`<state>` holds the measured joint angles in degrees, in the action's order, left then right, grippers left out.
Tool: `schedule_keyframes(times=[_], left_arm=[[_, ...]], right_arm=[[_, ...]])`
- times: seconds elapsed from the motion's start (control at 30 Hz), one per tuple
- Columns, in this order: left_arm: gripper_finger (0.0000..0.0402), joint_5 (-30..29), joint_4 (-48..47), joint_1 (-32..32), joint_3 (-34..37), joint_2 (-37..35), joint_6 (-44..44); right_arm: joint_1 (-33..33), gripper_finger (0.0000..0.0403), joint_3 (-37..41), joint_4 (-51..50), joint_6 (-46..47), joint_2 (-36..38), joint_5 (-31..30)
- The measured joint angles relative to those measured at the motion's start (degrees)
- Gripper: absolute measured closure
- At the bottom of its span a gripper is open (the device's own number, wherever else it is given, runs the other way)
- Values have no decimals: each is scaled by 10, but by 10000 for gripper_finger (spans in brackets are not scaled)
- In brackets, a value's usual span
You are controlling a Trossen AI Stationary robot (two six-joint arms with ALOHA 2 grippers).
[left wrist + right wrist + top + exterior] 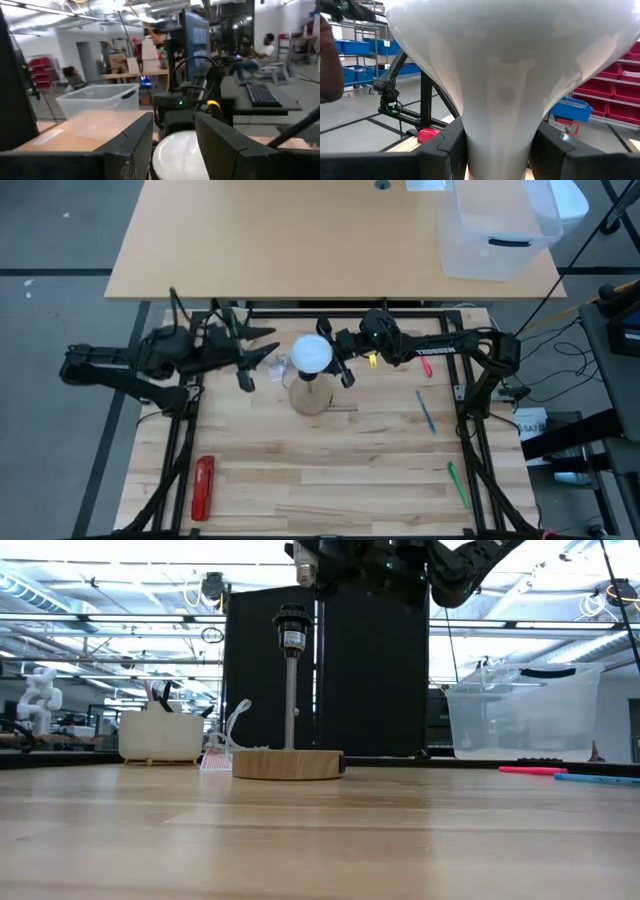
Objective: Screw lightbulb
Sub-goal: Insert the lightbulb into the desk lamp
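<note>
Filling the right wrist view, the lightbulb is seen with its white dome flaring wide and its narrow neck clamped between the two dark fingers of the right gripper, so those jaws are closed on the bulb. From above, the bulb's round dome is shown held over the wooden lamp base, near the middle of the butcher-block worktop. In the low view, the black socket is seen upright atop a thin metal post on the round wooden disc; the right gripper is seen just above it at the picture's top edge, and whether the bulb's base touches the socket cannot be told. The left gripper is held just beside the bulb on the opposite side from the right one; in the left wrist view, the dome is seen between and beyond its two dark fingers, which stand parted and clear of it, so those jaws are open. Elsewhere on the worktop, a red tool lies toward the left front corner, a red pen, a blue pen and a green pen lie to the right, and a clear plastic bin sits on the tan table beyond.
</note>
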<state>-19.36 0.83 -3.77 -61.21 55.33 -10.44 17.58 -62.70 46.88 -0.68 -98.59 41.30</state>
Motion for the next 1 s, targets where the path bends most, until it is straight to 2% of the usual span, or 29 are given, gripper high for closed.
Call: schedule_keyframes(times=[0.17, 0.27, 0.53, 1.0], left_arm=[[248, 43, -79, 36, -60, 56, 10], [248, 90, -81, 54, -83, 82, 16], [248, 158, -96, 91, -115, 133, 26], [248, 159, -126, 94, -116, 150, 25]], right_arm=[[0, 250, 0, 3, -5, 0, -11], [-1, 250, 0, 4, -6, 0, -13], [-8, 250, -1, 13, -6, -23, -21], [-3, 250, -1, 40, -16, -45, -23]])
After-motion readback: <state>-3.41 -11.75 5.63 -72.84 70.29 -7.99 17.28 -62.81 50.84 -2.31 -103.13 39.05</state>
